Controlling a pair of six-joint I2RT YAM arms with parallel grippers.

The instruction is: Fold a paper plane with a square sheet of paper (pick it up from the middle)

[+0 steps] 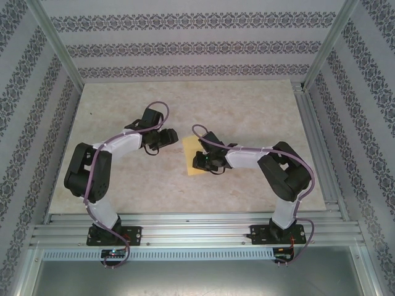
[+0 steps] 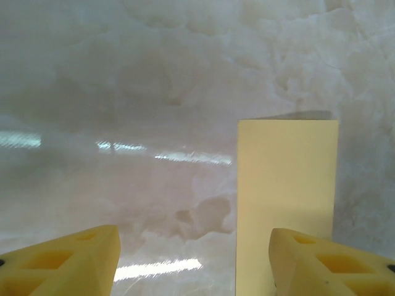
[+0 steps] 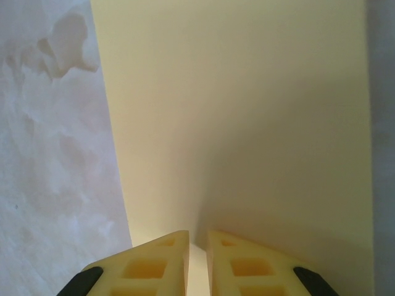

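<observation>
1. the yellow paper (image 1: 190,154) lies flat on the pale marbled table (image 1: 247,105), near the middle and between the two arms. it shows as a rectangle, longer than wide, with its long side running away from the arm bases.
2. from above, the left gripper (image 1: 168,139) hangs just left of the paper's far end, with its tips turned towards the paper.
3. in the left wrist view, the left gripper (image 2: 194,262) has its yellow fingers (image 2: 68,259) spread wide. bare table and the paper's left edge lie between them, and it holds nothing. the paper (image 2: 287,179) lies ahead on the right, and its near end runs down behind the right-hand finger.
4. from above, the right gripper (image 1: 203,161) reaches in from the right and sits over the right part of the paper.
5. in the right wrist view, the right gripper (image 3: 197,262) has its fingers (image 3: 154,268) almost together, with only a thin slit between them. the paper (image 3: 247,111) spreads out ahead of them, and a strip of table runs along the left edge.
6. the right tips seem to rest on the sheet, but i cannot tell whether they pinch it.
</observation>
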